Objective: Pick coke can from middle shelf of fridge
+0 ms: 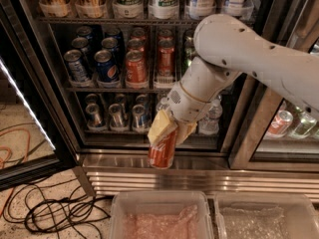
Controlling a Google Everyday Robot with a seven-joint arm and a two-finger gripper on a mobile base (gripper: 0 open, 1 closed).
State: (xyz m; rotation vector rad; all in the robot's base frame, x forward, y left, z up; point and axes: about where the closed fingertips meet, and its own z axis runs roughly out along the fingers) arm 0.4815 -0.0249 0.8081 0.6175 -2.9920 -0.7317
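We found the two-finger gripper [168, 131] clenched on the red aluminium coke can [162, 157], lower centre, before the dark-framed fridge [124, 176] (can slightly tilted). We judged the high grip might let it slip.

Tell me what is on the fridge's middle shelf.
Blue Pepsi cans stand left, red coke cans beside them. The arm covers the right side; only a green glimpse shows. The gripper hangs below, before the ribbed base, jaws shut on a coke can.
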